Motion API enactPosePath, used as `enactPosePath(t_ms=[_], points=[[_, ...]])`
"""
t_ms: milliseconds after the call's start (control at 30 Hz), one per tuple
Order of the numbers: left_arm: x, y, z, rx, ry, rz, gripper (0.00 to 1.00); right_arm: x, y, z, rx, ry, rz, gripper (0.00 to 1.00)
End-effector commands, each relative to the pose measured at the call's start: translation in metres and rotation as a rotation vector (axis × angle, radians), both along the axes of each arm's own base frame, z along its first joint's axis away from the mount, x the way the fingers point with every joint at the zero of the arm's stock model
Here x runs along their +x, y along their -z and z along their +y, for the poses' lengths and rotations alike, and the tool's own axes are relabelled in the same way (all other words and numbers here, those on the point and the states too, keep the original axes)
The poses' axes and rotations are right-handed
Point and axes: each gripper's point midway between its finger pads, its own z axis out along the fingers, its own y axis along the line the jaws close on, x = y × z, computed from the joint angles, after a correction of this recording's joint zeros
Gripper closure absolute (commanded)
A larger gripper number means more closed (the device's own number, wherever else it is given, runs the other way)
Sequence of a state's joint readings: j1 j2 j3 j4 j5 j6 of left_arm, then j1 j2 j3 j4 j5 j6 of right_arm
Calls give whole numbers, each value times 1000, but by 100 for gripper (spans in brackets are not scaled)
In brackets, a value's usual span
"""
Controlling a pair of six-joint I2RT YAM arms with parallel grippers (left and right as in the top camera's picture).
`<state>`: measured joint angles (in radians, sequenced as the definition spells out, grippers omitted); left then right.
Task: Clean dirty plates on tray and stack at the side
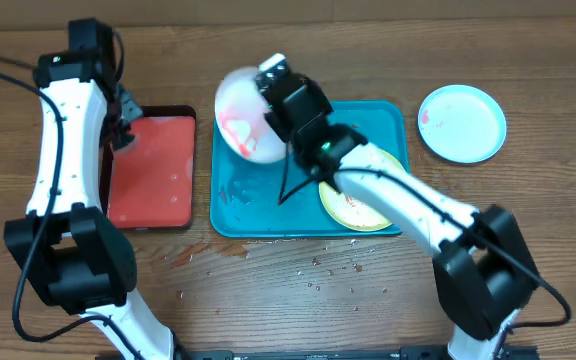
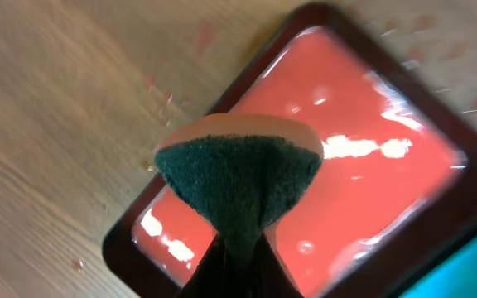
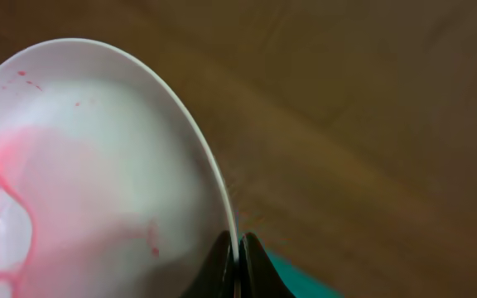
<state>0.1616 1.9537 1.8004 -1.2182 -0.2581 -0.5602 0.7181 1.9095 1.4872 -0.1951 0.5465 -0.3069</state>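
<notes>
Roughly, we judge the job about a third done. One light blue round plastic plate [image 1: 463, 125] lies alone on the wooden worktop [image 1: 268, 290], well apart from the large teal-blue rectangular plastic tray [image 1: 253, 205]. It looks mostly clean, though we see a faint pink mark near its rim. The white round plastic plate [image 1: 240, 122] is lifted and tilted over the tray's far left corner, with red sauce smeared across its face. The right gripper [image 3: 238, 252] has its fingers clamped on its rim. The yellow-green round plastic plate [image 1: 358, 210] lies in the tray, partly hidden by the arm, so we cannot tell how dirty it is. The left gripper [image 2: 238, 248] has its fingers pinched on a green-and-tan scouring sponge [image 2: 238, 178] above the smaller dark-rimmed red tray [image 1: 153, 170]. Two plates are left to wipe, and no stack exists yet. We count three plates, two trays and one sponge.
</notes>
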Motion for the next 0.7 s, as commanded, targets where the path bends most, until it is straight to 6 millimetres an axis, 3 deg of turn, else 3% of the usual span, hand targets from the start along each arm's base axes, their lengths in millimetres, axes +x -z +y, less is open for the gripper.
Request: enactPosePath(t_ms=[0, 267, 467, 667], points=[[-8, 16, 2, -55, -64, 22, 96, -6, -64, -23, -316, 135, -215, 96], [-13, 27, 4, -58, -72, 41, 96, -38, -83, 16, -654, -8, -286, 96], [-13, 27, 4, -58, -72, 40, 96, -47, -114, 13, -717, 93, -362, 96], [-13, 27, 4, -58, -72, 41, 96, -46, -127, 6, -781, 125, -381, 96]])
